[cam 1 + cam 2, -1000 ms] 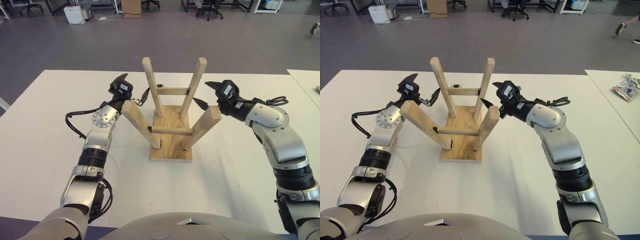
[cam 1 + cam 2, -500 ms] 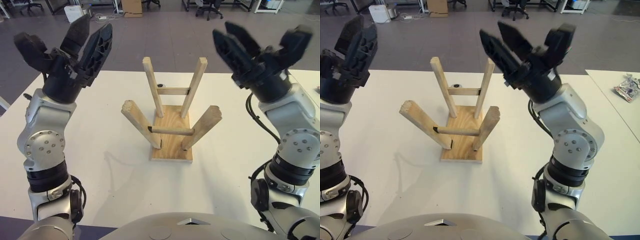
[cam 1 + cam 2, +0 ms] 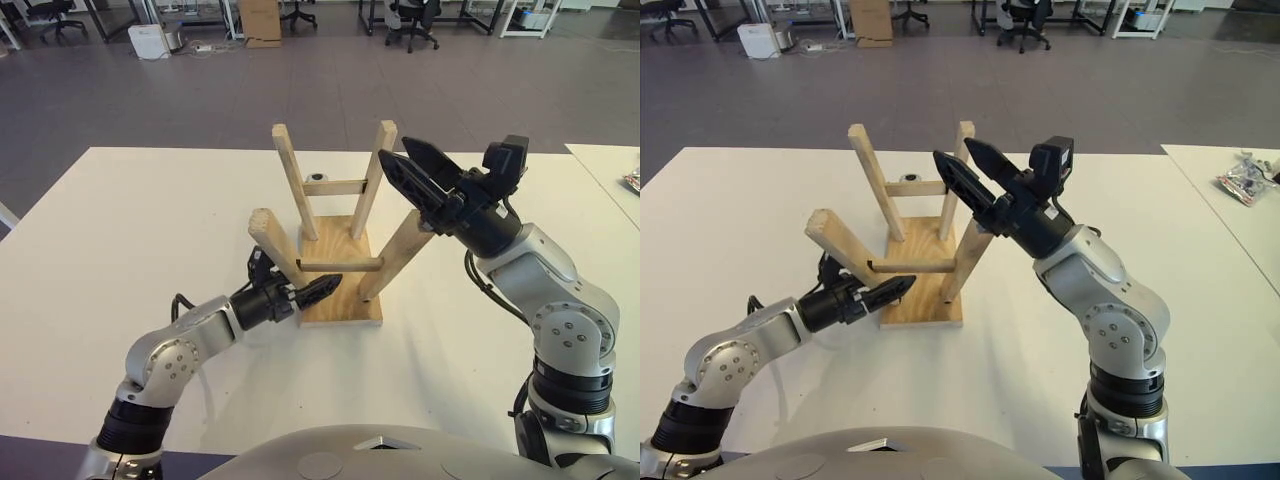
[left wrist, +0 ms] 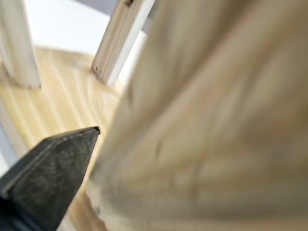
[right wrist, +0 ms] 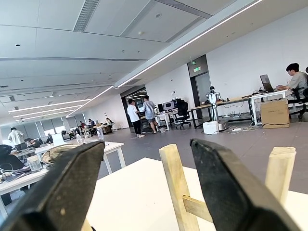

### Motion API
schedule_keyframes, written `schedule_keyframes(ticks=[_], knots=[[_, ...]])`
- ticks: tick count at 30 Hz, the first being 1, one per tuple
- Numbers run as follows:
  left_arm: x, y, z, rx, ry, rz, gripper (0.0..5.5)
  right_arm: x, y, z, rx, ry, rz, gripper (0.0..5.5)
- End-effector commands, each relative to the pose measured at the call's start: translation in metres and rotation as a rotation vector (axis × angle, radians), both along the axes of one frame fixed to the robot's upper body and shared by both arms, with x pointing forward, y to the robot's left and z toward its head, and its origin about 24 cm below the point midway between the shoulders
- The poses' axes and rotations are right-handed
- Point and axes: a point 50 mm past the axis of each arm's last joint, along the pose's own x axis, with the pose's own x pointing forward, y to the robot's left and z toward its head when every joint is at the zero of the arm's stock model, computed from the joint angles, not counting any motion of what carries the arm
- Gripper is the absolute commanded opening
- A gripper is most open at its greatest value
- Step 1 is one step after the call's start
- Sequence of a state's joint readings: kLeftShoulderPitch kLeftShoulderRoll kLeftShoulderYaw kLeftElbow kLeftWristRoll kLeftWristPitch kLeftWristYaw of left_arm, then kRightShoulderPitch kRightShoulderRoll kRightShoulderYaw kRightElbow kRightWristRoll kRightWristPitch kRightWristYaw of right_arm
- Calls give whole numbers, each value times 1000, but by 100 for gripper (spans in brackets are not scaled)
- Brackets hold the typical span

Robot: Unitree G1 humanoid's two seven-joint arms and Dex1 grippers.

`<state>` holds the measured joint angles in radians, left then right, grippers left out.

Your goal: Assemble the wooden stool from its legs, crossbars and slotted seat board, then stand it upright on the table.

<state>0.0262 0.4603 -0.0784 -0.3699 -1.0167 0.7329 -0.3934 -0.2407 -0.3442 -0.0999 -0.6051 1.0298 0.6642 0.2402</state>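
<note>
The wooden stool lies upside down on the white table [image 3: 120, 220], its seat board [image 3: 340, 300] flat and all legs pointing up. Two crossbars [image 3: 336, 187] [image 3: 340, 265] join the leg pairs. My left gripper [image 3: 298, 280] is low at the foot of the near-left leg [image 3: 268, 232], open, with one finger [image 4: 48, 168] on each side of the wood. My right gripper [image 3: 395, 157] hangs open in the air above the near-right leg [image 3: 400, 250], beside the far-right leg [image 3: 370, 175]. Between its fingers [image 5: 62, 192] I see the far-left leg and part of its crossbar.
A small white round object [image 3: 318, 178] sits on the table just behind the stool. A packet [image 3: 1245, 178] lies on the neighbouring table at the right. Bare tabletop spreads to the left, the right and in front of the stool.
Half a second ago both arms were raised high with fingers spread. The left has dropped to the near-left leg's foot, and the right has moved up over the near-right leg.
</note>
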Motion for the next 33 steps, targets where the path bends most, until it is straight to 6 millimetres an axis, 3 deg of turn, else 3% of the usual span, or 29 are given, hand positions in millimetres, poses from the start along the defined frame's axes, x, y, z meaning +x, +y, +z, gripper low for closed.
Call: schedule_keyframes(ticks=[1,5,7,10,14,17,19,21,23,26,27,29,33], knots=[[-1,15,38,-33,-157,-37,533,8,-2,-22,-94,116,5,333],[-20,38,77,-21,-272,-204,533,9,-7,-20,-100,102,-5,333],[-5,51,100,-22,-406,-110,533,11,-8,-20,-104,96,-6,333],[9,46,138,-122,-622,3,533,13,-5,-9,-82,50,11,333],[21,46,174,-248,-867,166,533,7,0,22,-21,-86,82,333],[29,42,184,-218,-928,231,533,5,1,54,53,-202,108,333],[37,43,176,-115,-892,273,533,2,2,72,102,-263,118,333],[39,41,163,-40,-849,275,533,0,2,77,130,-276,126,333],[41,37,142,27,-744,279,533,4,6,56,66,-187,130,333],[22,16,82,187,-451,38,533,7,16,-22,-241,60,109,333],[13,10,64,214,-372,-10,533,3,18,-40,-292,106,116,333],[4,3,52,221,-331,-27,533,-1,21,-49,-293,128,112,333],[20,6,63,231,-404,60,533,5,20,-42,-263,98,77,333]])
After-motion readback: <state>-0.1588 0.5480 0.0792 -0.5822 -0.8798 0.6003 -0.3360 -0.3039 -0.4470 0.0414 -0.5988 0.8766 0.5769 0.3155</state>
